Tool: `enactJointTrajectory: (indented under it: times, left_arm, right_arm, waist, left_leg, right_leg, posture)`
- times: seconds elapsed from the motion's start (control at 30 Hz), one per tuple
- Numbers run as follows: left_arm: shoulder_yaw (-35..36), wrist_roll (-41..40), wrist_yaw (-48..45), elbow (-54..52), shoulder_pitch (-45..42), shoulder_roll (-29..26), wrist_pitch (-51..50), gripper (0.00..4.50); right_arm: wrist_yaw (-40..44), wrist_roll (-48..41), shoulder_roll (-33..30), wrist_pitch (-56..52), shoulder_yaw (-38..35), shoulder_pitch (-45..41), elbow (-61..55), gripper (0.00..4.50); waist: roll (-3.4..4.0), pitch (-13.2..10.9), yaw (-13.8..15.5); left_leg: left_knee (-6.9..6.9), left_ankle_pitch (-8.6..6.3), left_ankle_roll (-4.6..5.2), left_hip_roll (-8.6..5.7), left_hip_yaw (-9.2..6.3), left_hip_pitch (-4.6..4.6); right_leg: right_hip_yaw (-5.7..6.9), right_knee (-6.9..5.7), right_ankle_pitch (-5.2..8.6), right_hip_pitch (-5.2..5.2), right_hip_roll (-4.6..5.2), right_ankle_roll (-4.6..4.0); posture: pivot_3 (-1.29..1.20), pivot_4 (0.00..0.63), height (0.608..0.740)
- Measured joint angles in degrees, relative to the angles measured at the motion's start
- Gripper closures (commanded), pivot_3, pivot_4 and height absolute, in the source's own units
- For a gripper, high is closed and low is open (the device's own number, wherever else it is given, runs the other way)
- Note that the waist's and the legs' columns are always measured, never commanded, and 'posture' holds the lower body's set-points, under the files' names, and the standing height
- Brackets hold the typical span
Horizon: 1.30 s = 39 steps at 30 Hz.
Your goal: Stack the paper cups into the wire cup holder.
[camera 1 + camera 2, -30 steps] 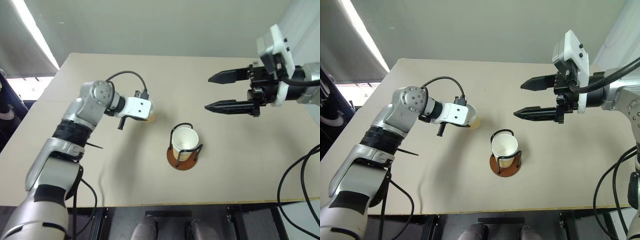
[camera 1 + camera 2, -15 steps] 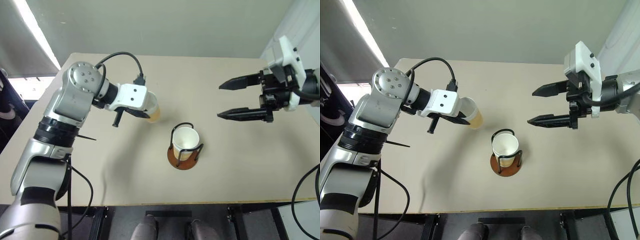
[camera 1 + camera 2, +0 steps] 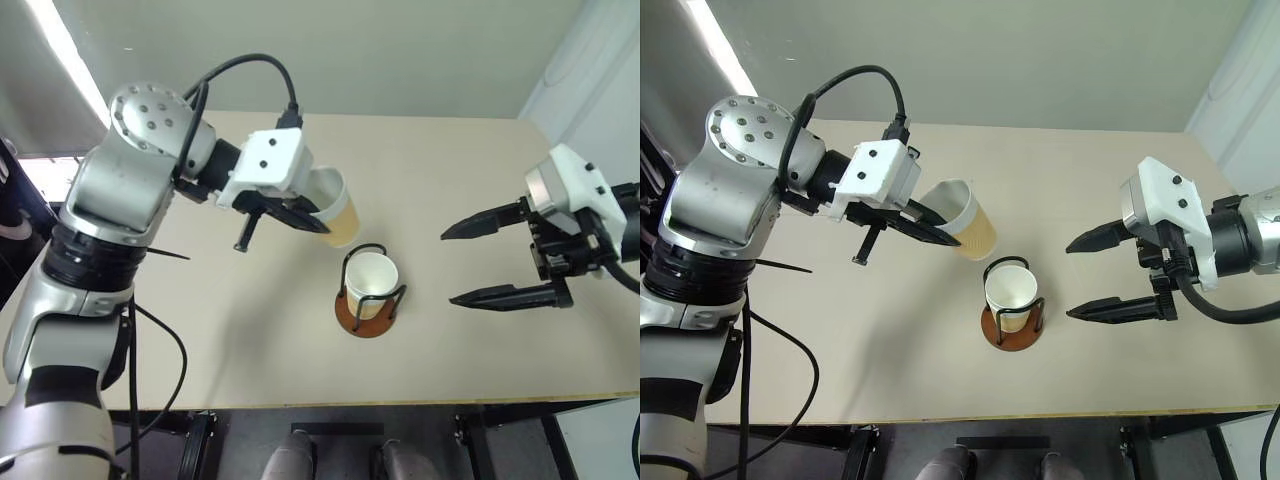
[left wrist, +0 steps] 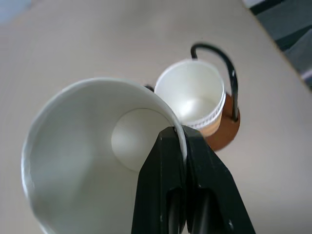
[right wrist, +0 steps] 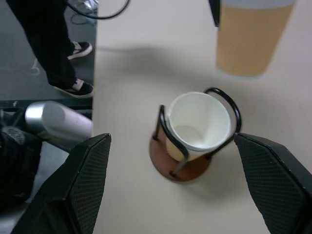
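Observation:
The wire cup holder (image 3: pixel 366 322), a reddish-brown disc with black wire loops, stands near the table's middle with one paper cup (image 3: pixel 371 279) upright inside it. My left gripper (image 3: pixel 316 222) is shut on the rim of a second paper cup (image 3: pixel 336 205). That cup hangs tilted in the air just up and left of the holder. In the left wrist view the fingers (image 4: pixel 170 165) pinch the cup's wall (image 4: pixel 58 161), and the holder (image 4: pixel 231 87) lies beyond. My right gripper (image 3: pixel 449 267) stands open and empty to the right of the holder.
The beige table (image 3: pixel 470 170) has bare room all around the holder. Its front edge (image 3: pixel 400 404) runs close below the holder. A person's legs and shoes (image 5: pixel 58 53) stand on the floor beside the table in the right wrist view.
My left gripper has lifted the cup off the table and carried it right, toward the holder. The right gripper has drawn back to the right and lower, staying open.

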<state>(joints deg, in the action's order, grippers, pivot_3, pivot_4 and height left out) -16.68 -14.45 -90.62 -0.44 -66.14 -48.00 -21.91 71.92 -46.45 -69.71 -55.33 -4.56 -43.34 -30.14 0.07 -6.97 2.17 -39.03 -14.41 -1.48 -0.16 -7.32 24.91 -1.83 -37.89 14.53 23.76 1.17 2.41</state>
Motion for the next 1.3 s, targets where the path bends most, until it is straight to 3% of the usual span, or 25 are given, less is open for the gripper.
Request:
enactJointTrajectory:
  times: [0.13, 0.5, 0.87, 1.3]
  left_arm:
    - [0.0, -3.3, 0.0, -0.3, -2.6, 0.0, -1.9, 4.46]
    - [-3.8, -8.4, 0.0, 0.4, -5.1, 2.3, -2.8, 4.46]
    - [-9.6, -9.1, 0.0, 3.2, -5.4, 4.9, -0.1, 4.46]
    - [-12.4, -6.1, 0.0, 7.5, -5.5, 8.5, 5.7, 4.46]
  right_arm:
    - [-3.1, -4.7, 0.0, -2.3, -4.8, -0.1, -2.1, 0.36]
    - [-5.7, -5.5, -4.8, -2.4, -6.2, -2.4, 1.3, 0.36]
    - [-7.7, -3.3, -7.4, -1.6, -11.7, 3.8, 3.5, 0.36]
    - [-9.6, -4.3, -7.4, -1.7, -14.2, 5.2, 2.7, 0.36]
  waist:
    - [0.0, 0.0, 0.0]
    - [0.0, 0.0, 0.2]
    - [0.0, 0.0, 0.4]
    - [0.0, 0.0, 0.6]
  left_leg:
    - [-0.04, -0.02, 0.03, 0.0, -0.01, 0.01]
    - [-0.03, -0.03, 0.05, 0.0, -0.02, 0.02]
    - [-0.04, -0.03, 0.05, -0.01, -0.01, 0.04]
    - [-0.05, -0.03, 0.05, -0.02, 0.01, 0.05]
  right_leg:
    - [0.01, 0.02, 0.0, -0.02, 0.0, 0.02]
    - [0.0, 0.02, 0.0, -0.04, 0.01, 0.06]
    - [0.0, 0.03, 0.0, -0.04, 0.02, 0.1]
    - [-0.01, 0.03, 0.0, -0.04, 0.02, 0.16]
  posture:
    - [0.0, 0.15, 0.74]
    - [0.0, 0.15, 0.74]
    - [0.0, 0.15, 0.74]
    - [0.0, 0.15, 0.74]
